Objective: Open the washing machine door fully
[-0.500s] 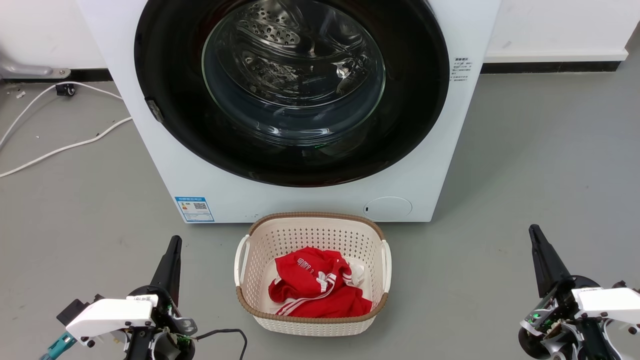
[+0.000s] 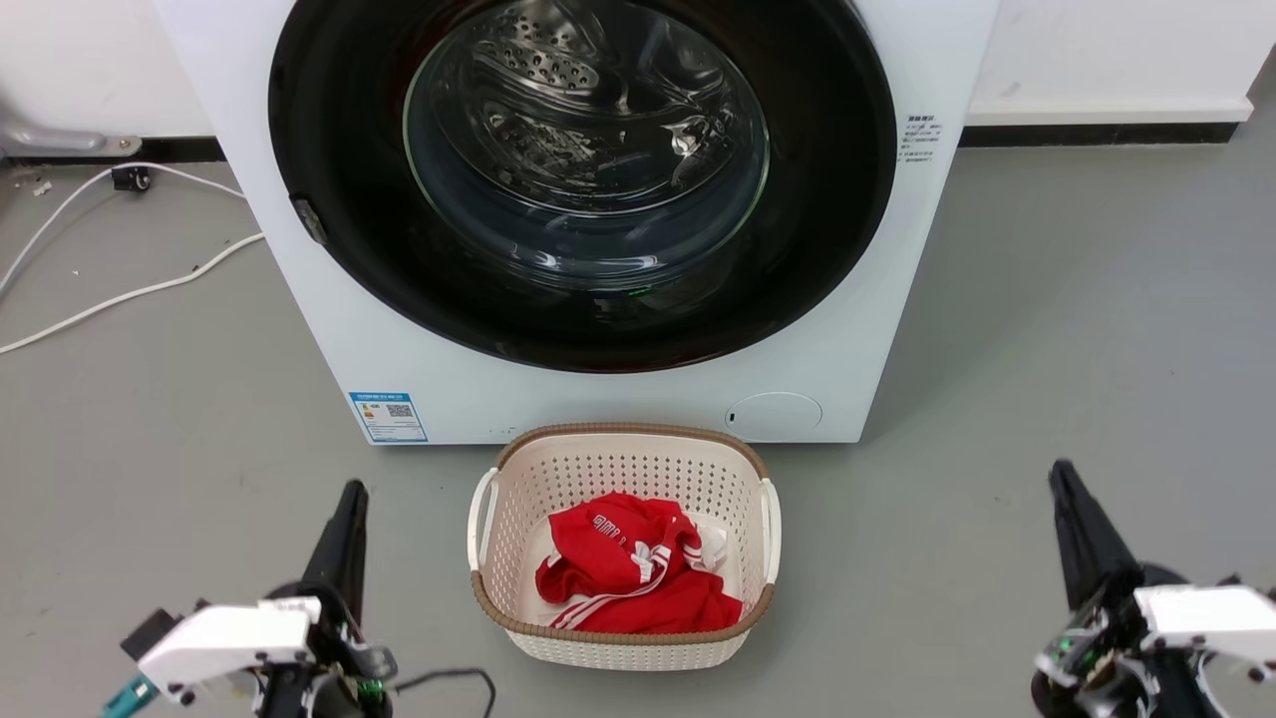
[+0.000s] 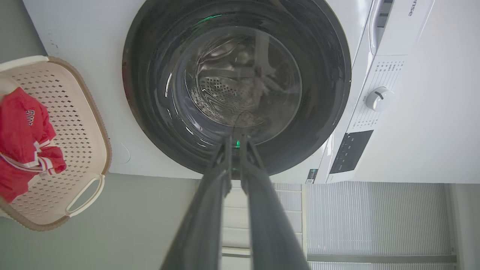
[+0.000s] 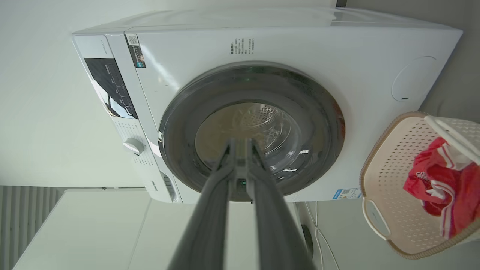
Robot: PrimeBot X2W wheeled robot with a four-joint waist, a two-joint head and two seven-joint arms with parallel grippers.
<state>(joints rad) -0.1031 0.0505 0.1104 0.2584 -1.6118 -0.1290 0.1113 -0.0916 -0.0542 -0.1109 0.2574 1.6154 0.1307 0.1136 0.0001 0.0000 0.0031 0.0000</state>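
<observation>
Hovering left of the basket [image 2: 628,431], the left gripper [image 2: 350,496] has its fingers slightly apart and opening, with nothing between them; the right gripper [image 2: 1061,479], right of the basket, looks the same. A red garment [image 2: 628,573] lies inside the basket. Just behind the basket, the washing machine door [image 2: 827,199] sits closed against the white machine [image 2: 558,399].

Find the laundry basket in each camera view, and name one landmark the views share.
Head view: basket at bottom centre, before the washer.
Left wrist view: basket at left edge, partly cut off.
Right wrist view: basket at right edge, lower half.
Shared landmark: the round black door.
</observation>
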